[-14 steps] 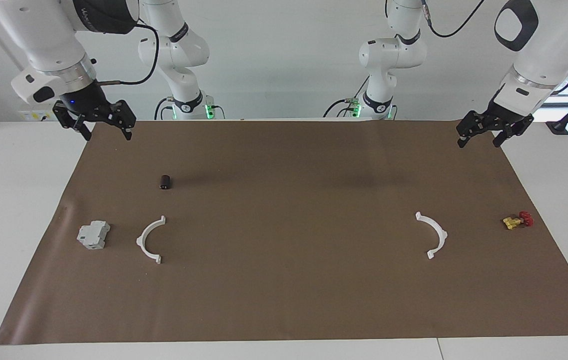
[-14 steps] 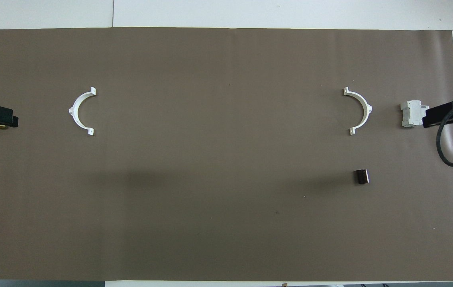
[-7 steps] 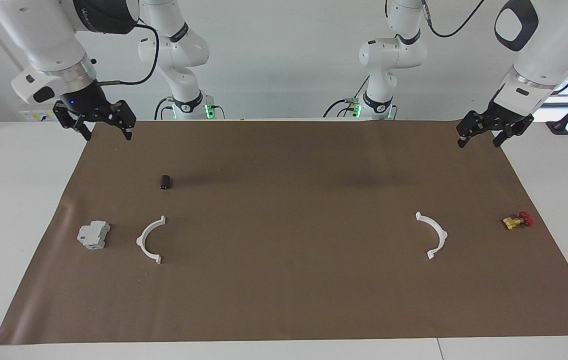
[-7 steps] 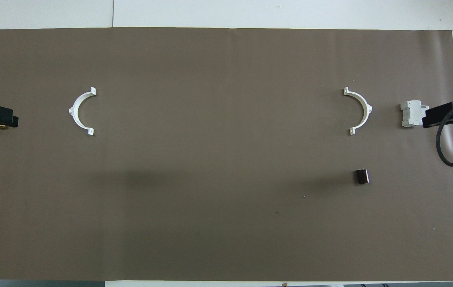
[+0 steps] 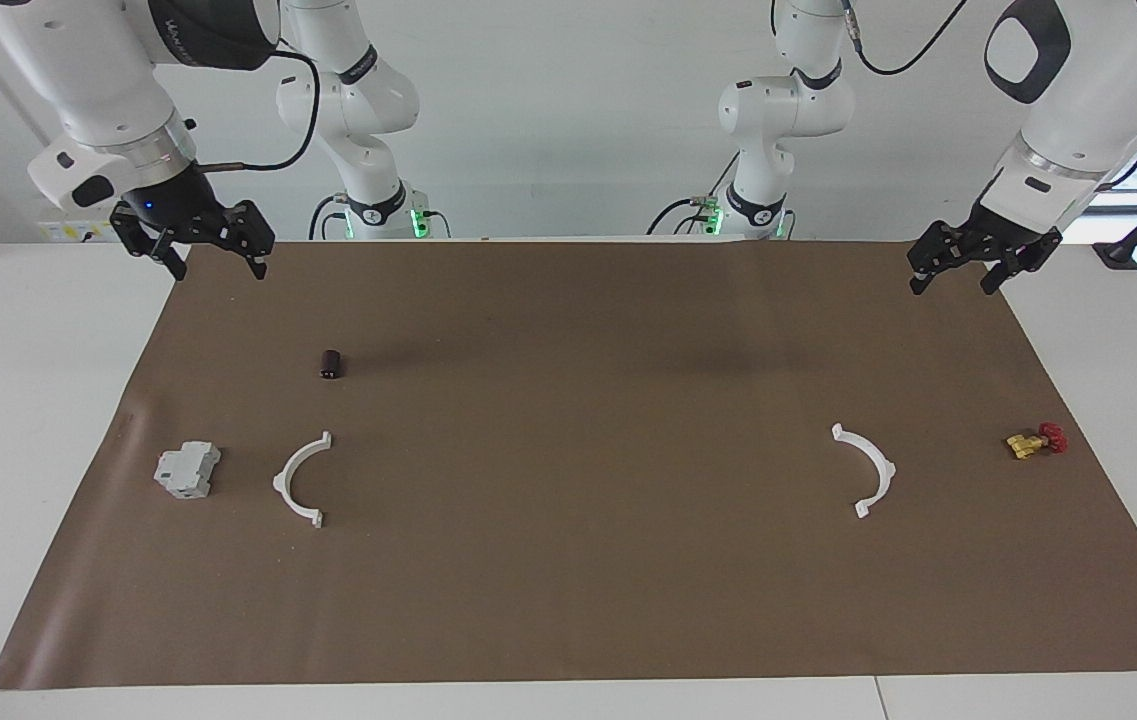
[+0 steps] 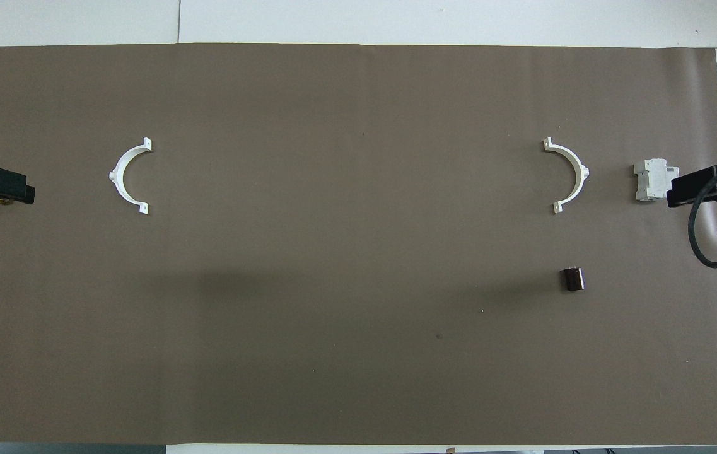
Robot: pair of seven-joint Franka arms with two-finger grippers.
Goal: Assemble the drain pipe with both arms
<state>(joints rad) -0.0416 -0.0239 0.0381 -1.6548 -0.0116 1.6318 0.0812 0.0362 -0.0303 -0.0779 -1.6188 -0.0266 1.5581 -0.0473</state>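
Half-rings apart on mat, mouths facing each other.
Half-ring (image 5: pixel 300 481) beside grey block (image 5: pixel 187 470), other half-ring (image 5: pixel 868 470) well apart; chords running toward robots. Left gripper (image 5: pixel 956 271), right gripper (image 5: pixel 213 254) raised, open, empty.

- The left arm (image 5: pixel 1078 90) slants down from its end of the table, and the left gripper (image 5: pixel 955 277) hangs in the air, fingers spread, empty.
- The right arm (image 5: pixel 98 80) mirrors it; the right gripper (image 5: pixel 216 268) hangs raised, fingers apart, holding nothing.
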